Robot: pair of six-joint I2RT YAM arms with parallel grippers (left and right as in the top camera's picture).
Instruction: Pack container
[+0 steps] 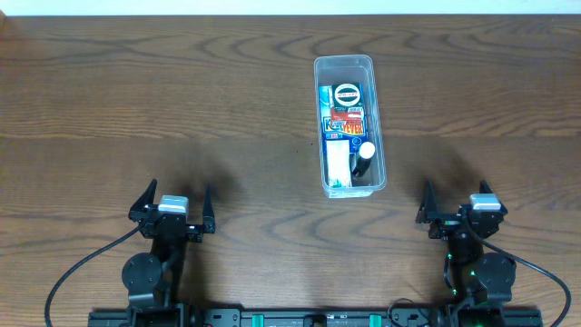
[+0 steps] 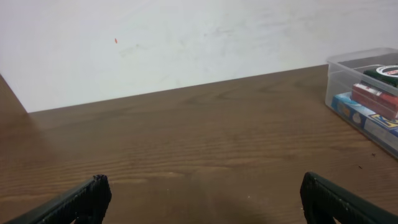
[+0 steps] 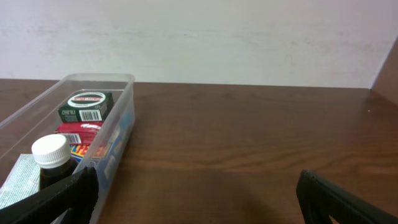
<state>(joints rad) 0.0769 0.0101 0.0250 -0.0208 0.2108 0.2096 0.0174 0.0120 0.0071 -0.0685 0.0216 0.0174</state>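
Observation:
The container (image 1: 343,60), a clear long plastic bin, lies right of the table's middle. It holds a green box (image 1: 347,94), a red box (image 1: 346,116), a blue box (image 1: 343,136), a white packet (image 1: 338,163) and a dark bottle with a white cap (image 1: 366,154). My left gripper (image 1: 180,187) stands open near the front left, far from the bin. My right gripper (image 1: 457,189) stands open at the front right, a little right of the bin's near end. The left wrist view shows the bin's corner (image 2: 339,84) at the right edge; the right wrist view shows its wall (image 3: 122,121) on the left.
The brown wooden table (image 1: 136,100) ends at a white wall (image 2: 186,37) at the far side. Black cables (image 1: 77,272) and the arm bases run along the front edge. Both grippers (image 2: 203,182) (image 3: 198,175) have only bare wood between their fingers.

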